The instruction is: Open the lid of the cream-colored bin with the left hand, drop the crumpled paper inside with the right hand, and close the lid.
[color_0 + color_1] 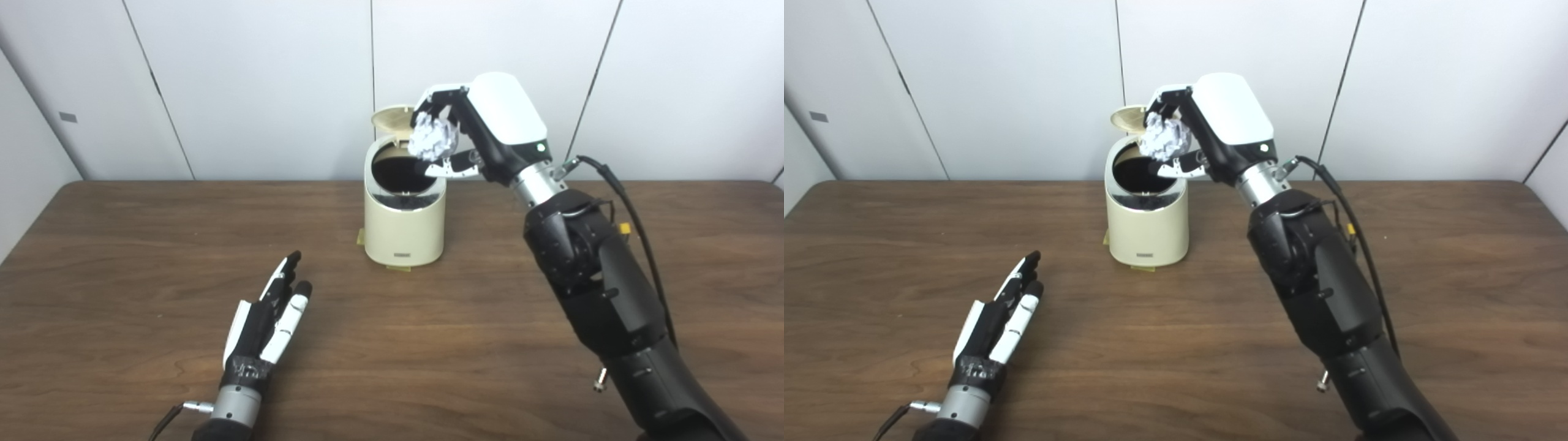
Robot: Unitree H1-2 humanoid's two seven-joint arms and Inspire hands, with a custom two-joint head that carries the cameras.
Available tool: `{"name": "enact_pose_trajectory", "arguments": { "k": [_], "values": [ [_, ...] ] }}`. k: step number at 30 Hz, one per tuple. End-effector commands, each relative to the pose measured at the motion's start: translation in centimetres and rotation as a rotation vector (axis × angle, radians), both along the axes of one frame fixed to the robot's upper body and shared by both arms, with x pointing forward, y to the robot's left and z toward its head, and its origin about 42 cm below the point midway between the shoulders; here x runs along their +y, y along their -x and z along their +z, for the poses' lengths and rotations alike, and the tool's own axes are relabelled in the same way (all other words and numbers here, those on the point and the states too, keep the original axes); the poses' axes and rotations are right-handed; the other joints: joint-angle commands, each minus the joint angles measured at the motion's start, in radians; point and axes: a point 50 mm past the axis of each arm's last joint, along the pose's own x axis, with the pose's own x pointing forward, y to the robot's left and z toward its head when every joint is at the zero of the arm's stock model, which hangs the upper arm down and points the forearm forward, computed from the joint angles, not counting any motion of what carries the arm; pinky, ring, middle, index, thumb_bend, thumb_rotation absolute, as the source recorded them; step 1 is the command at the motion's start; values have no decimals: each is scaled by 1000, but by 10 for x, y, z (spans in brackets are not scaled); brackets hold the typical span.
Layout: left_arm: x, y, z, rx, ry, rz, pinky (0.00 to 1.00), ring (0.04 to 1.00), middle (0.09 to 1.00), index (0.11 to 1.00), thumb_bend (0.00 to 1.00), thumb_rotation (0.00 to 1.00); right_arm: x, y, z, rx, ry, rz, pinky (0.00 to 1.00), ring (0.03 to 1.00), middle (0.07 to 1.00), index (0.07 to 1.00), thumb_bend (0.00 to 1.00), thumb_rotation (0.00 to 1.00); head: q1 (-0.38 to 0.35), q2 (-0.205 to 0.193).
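The cream-colored bin (404,229) stands at the middle back of the brown table, its lid (392,117) tipped up behind the dark mouth. Just above the mouth's right rim hangs the white crumpled paper (433,138), with my right hand (474,125) shut on it from the right. My left hand (269,321) lies low over the table at the front left, well short of the bin, fingers stretched out flat and holding nothing. In the right eye view the paper (1165,139) sits over the bin (1148,223) as well.
The wooden table (122,257) runs to both sides, with white wall panels behind it. A black cable (634,214) loops along my right forearm. Small tape tabs show at the bin's base.
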Motion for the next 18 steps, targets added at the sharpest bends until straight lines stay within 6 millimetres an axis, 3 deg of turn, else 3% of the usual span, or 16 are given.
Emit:
{"name": "enact_pose_trajectory", "arguments": {
  "k": [1,7,18],
  "values": [
    [-13,-1,2,-15,30,-8,1000,1000,1000,1000,611,797,9,-5,32,-103,-29,14,304,388,517,519,494,0,-1,0],
    [-16,0,6,-26,40,-14,1000,1000,1000,1000,617,793,18,-15,23,-97,-17,19,326,389,514,518,496,0,7,1],
    [-17,-4,7,-37,50,3,1000,1000,992,1000,621,777,25,-33,6,-114,10,16,281,391,524,532,490,0,31,-11]
  ]
}}
